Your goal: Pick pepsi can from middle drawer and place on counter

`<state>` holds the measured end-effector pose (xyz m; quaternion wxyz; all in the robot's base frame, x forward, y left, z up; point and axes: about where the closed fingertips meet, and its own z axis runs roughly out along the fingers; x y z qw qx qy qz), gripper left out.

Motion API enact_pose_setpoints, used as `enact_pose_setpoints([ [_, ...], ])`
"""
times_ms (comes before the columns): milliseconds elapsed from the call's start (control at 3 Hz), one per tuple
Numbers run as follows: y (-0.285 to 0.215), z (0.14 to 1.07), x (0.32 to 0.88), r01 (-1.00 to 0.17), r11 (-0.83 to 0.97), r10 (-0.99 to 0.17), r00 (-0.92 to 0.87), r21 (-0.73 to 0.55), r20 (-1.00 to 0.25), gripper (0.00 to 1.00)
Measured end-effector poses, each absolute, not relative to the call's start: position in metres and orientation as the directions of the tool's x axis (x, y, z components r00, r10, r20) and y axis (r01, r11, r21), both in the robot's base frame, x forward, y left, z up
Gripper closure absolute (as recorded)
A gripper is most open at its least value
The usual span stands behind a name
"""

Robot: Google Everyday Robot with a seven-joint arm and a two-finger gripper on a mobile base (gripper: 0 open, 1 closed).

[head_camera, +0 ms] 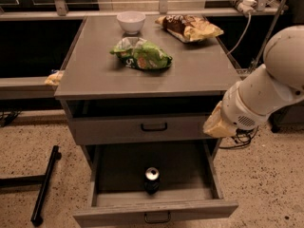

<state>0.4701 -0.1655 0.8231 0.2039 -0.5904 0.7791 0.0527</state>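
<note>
The pepsi can [152,178], dark with a silver top, stands upright near the front middle of the open middle drawer [118,172]. The counter [95,68] is the grey cabinet top above it. My white arm reaches in from the right. My gripper [214,126], a pale yellowish end piece, hangs by the cabinet's right front corner, level with the upper drawer. It is above and to the right of the can and holds nothing that I can see.
On the counter lie a white bowl [131,21], a green snack bag [141,55] and a brown-yellow snack bag [190,27]. The upper drawer [109,129] is shut. A black bar [45,184] lies on the floor at left. A cable [242,30] hangs at back right.
</note>
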Motion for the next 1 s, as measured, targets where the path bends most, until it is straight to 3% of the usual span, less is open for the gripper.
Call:
enact_pose_setpoints([
  [333, -0.165, 0.823, 0.470, -0.942, 0.297, -0.899, -0.220, -0.158, -0.379, 1.00],
  [1000, -0.165, 0.738, 0.459, -0.951, 0.259, -0.898, -0.172, -0.169, -0.406, 1.00],
])
